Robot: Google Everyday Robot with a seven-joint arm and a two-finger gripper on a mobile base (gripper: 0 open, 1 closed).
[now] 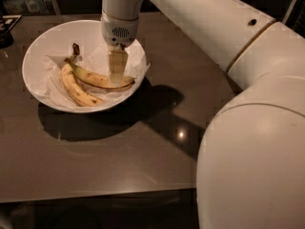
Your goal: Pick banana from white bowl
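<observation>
The white bowl (35,46) sits at the back left of the dark table, lined with crumpled white paper. Two bananas lie in it, joined at a dark stem. The banana (95,79), longer with brown edge streaks and a dark tip, lies across the bowl's middle. A paler, speckled banana (74,89) curves below it. My gripper (116,75) hangs straight down from the white wrist and reaches the right half of the banana, covering part of it.
The dark table (143,147) stretches in front and to the right of the bowl. My large white arm (248,128) fills the right side of the view. Dark objects (5,30) stand at the far left edge.
</observation>
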